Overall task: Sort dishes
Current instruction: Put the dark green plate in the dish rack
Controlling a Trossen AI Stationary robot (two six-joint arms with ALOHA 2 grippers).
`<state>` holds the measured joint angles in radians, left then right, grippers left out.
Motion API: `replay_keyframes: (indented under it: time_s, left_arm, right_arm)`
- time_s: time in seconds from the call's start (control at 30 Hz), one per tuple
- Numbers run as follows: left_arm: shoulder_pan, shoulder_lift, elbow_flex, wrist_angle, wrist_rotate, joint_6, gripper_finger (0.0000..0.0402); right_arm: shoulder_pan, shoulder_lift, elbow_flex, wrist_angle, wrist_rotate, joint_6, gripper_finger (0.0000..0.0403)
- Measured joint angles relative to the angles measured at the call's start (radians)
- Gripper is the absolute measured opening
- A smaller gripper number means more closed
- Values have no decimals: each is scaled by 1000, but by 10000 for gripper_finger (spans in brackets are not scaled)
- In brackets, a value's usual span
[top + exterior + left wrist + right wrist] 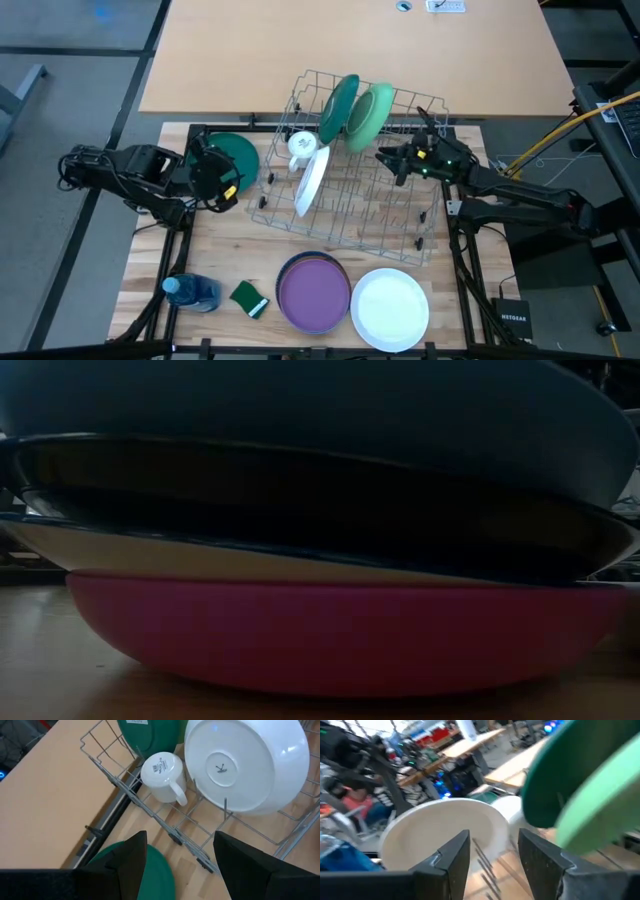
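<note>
Room and surroundings, as catalogued:

- Wooden table [330, 255]: light plank top, being framed by dark metal rails.
- Second tabletop [350, 55]: pale tan, being seen just behind the first.
- Floor [70, 60]: grey, being shown on both sides.
- Yellow cable [560, 135]: being trailed at the right edge.
- Background tables and blue lights [445, 787]: being seen blurred.

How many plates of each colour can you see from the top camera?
Dark green round plates: 2
Light green round plate: 1
White round plates: 2
Purple round plate: 1
Blue plate edge under the purple one: 1
Total: 7 in sight; the stack may hide more.
</note>
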<state>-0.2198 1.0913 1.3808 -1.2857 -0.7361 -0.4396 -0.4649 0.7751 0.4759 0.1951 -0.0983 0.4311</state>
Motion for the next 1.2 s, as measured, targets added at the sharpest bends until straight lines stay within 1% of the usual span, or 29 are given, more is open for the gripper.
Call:
replay_keyframes:
  time_s: [0.17,0.3,0.4,0.53,0.7,0.83,1.07,1.2]
  left_arm:
    - [0,5,0,0,0,-21,219]
    - [0,10,0,-11,0,-52,219]
    - [0,19,0,-22,20,-69,219]
    - [0,33,0,-30,57,-83,219]
    - [20,82,0,-143,117,-157,219]
    - [54,139,0,-244,182,-205,219]
    - [130,235,-2,-269,253,-121,219]
    - [193,250,-72,-267,304,-45,219]
  right_arm:
    - [0,-39,0,-146,61,-17,170]
    - [0,-55,0,-230,61,-17,170]
    - [0,-55,0,-262,34,-18,170]
    - [0,-55,0,-258,-29,-18,170]
    - [0,-55,0,-257,-97,-18,170]
    - [0,-54,0,-258,-123,-21,170]
    - [0,-54,0,-260,-124,-46,170]
    - [0,-54,0,-293,-131,-48,170]
